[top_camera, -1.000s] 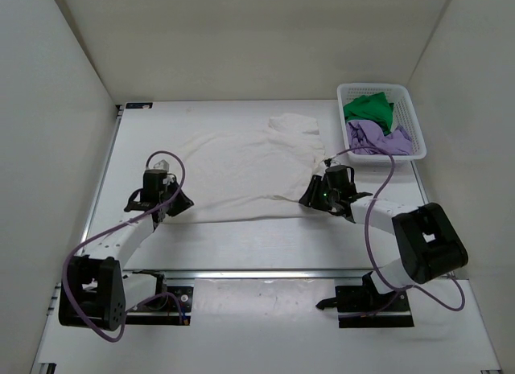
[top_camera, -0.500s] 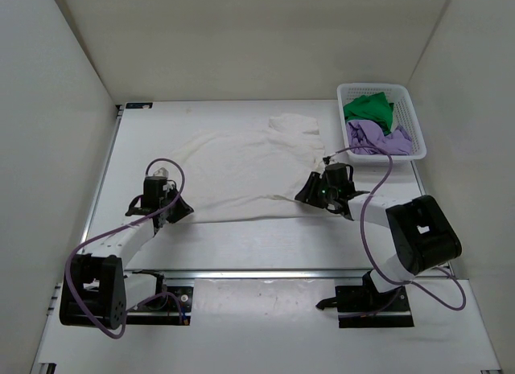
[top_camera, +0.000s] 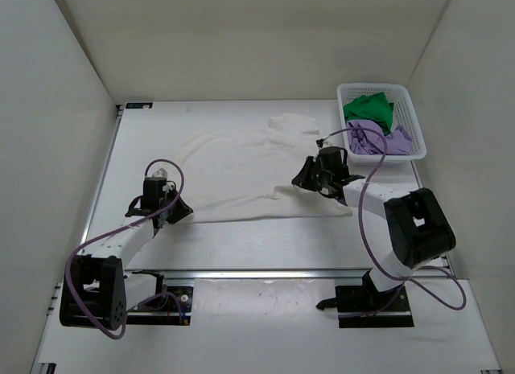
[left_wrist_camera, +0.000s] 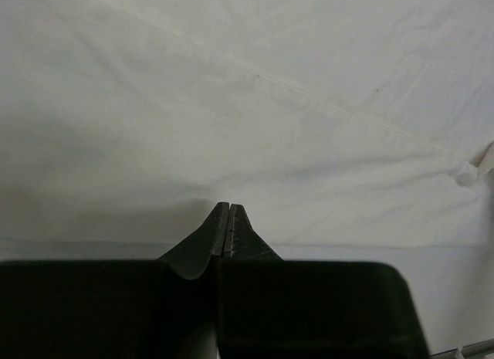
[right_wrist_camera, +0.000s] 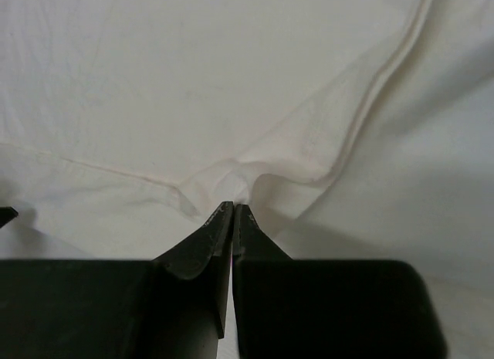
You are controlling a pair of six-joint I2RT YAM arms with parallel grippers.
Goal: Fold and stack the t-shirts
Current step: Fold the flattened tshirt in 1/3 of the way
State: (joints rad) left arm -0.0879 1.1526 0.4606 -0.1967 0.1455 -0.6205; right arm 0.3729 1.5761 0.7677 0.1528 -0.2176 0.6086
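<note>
At the near hem, the left gripper [left_wrist_camera: 229, 213] has its jaws pressed together on the edge of the cream-white t-shirt [top_camera: 241, 166], the fabric lying flat beneath the tips, with no hem pinched between them. The right gripper [right_wrist_camera: 233, 209] is likewise closed, with a small pucker of cloth gathered right at its tips, a little further in from the near edge. The shirt lies spread across the middle of the table [top_camera: 241, 249], its sleeve reaching toward the far right. To fold it well, I judge that both arms should grip the cloth and lift just enough to free the near edge, then carry it away from the bases together and at the same height, so the fold line stays straight and the layer underneath is not dragged. The right pinch looks shallow (only a small tuck of cloth shows), so a slow start would guard against a slip. Beyond, at the far right, the lavender t-shirt [top_camera: 374, 139] and the green t-shirt [top_camera: 368, 108] sit crumpled in the basket [top_camera: 421, 146], waiting their turn. Compared with a second ago, the right gripper has shifted further from the bases and slightly leftward over the shirt, while the left has edged a touch nearer and then held; the basket's contents look unchanged
</note>
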